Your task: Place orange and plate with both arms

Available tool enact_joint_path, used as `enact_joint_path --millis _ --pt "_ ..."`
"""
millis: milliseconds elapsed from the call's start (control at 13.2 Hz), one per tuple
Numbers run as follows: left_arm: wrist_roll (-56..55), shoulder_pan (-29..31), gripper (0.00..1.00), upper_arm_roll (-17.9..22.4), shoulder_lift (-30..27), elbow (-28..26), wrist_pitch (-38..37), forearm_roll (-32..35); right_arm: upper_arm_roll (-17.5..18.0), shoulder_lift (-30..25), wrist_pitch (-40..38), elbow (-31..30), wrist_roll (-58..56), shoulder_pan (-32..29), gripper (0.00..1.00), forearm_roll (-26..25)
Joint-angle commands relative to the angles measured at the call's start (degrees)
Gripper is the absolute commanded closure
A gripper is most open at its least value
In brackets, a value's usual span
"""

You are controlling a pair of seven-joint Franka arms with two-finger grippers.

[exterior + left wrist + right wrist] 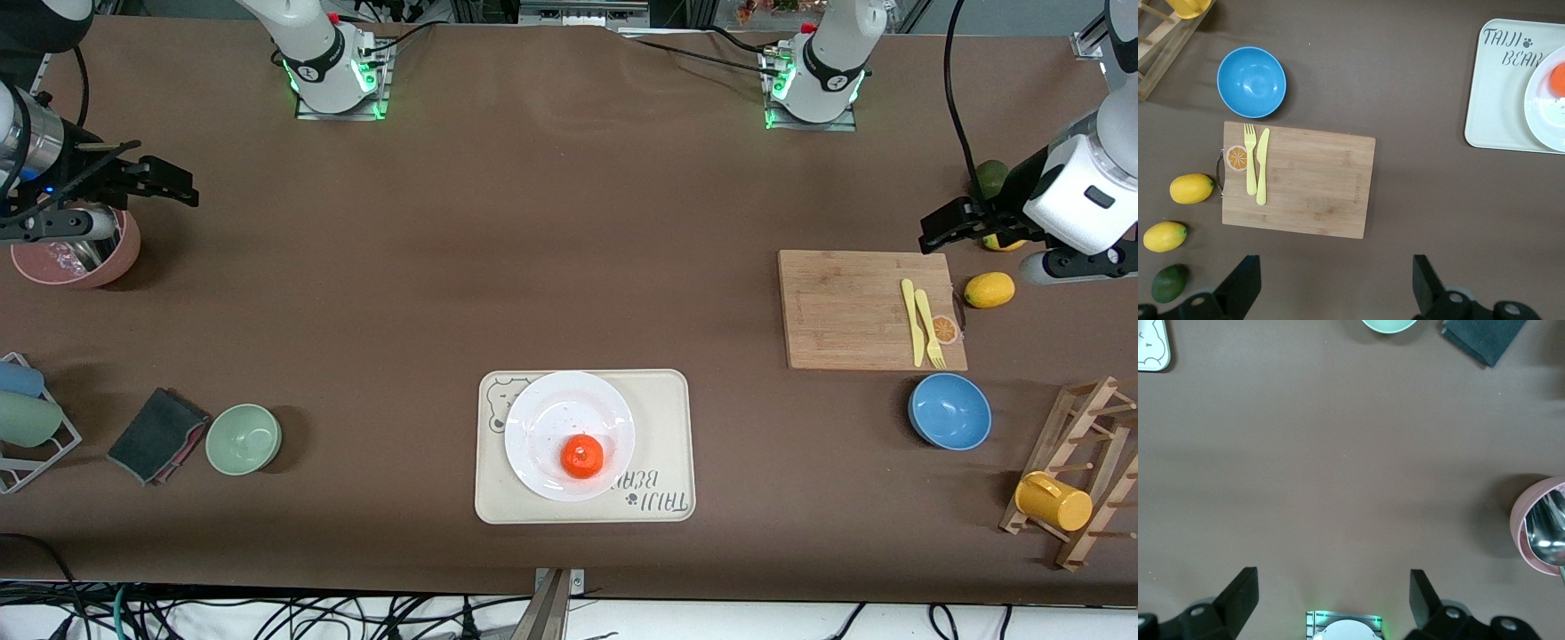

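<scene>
Both my arms hang high at the table's ends, empty: my left gripper (944, 229) is over the bare cloth beside the cutting board (867, 307) with its jaws spread wide, and my right gripper (164, 180) is up by the pink bowl (80, 253), jaws just as wide apart. The orange (582, 456) already sits on the plate (569, 436), at about five o'clock from the plate's centre, and the plate rests on the bear tray (662, 418). By my reckoning the placing looks done, so the job in hand is to wait clear, keep both grippers high and away from the tray, and knock nothing. The orange is small, round, a little flattened, bright red-orange with a pale dimple on top; the plate is plain white, shallow and wide-rimmed, with faint specks.
</scene>
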Motion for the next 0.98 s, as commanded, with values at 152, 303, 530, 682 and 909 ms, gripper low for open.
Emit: enact_joint_path --millis 152,303,530,682,909 --pt "0.77 0.2 0.0 -0.01 -0.08 0.24 -0.78 -0.22 0.36 0.01 -2.81 3.35 0.92 -1.38 0.0 -0.6" --pt "0.77 0.2 0.0 -0.01 -0.08 0.24 -0.78 0.3 0.18 0.19 -2.81 3.43 1.01 -1.38 0.0 -0.78" --pt "0.77 0.12 0.0 -0.01 -0.08 0.15 -0.96 0.39 0.18 0.98 -2.81 3.52 1.27 -1.55 0.0 -0.86" --pt "0.86 0.2 0.0 -0.01 -0.17 -0.29 -0.96 0.48 0.18 0.98 -2.55 3.52 1.27 -1.55 0.0 -1.04" --pt "0.86 0.2 0.0 -0.19 -0.7 -1.25 -0.87 0.57 0.18 1.07 -2.37 3.52 1.27 -1.64 0.0 -1.83"
